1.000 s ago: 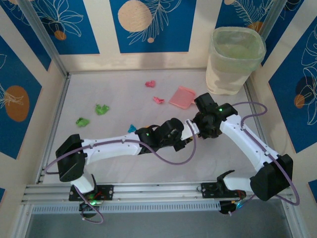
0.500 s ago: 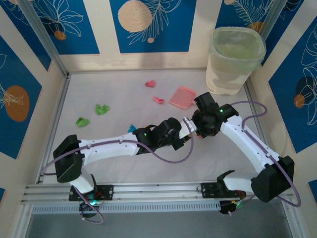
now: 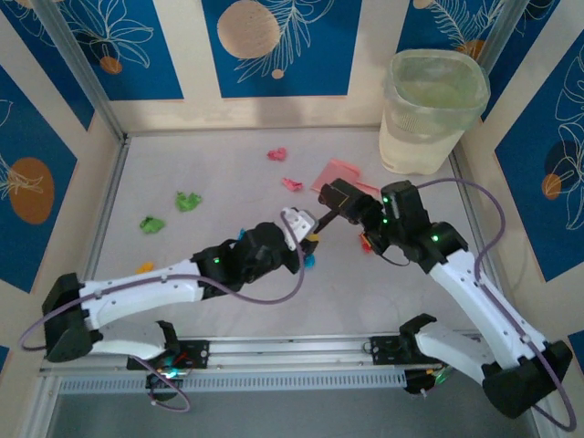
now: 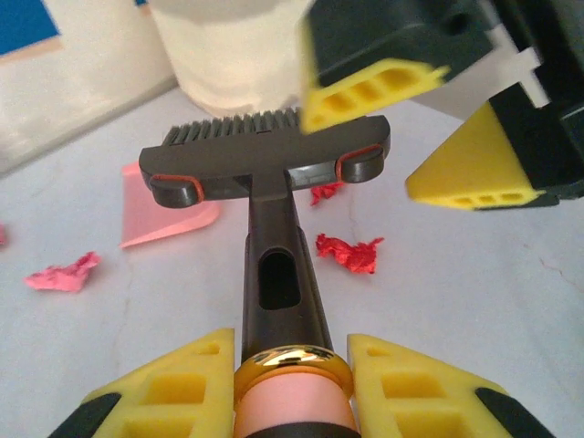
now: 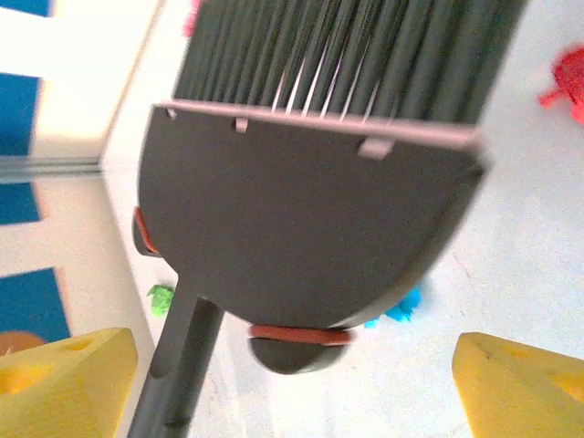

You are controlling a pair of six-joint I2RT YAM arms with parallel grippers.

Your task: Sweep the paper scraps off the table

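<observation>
Right tool has let go; left tool grips brush.

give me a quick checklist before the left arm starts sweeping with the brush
1. Grip on the brush: ok, left gripper shut on its handle.
2. Other arm off the brush: ok, right gripper wide open, fingers apart from the head.
3. Sweep path free: not ok, right gripper flanks the brush head.
4. Position of the dustpan: not ok, lies unheld near the waste bin.
5. Targets located: ok, paper scraps scattered over the table.
</observation>
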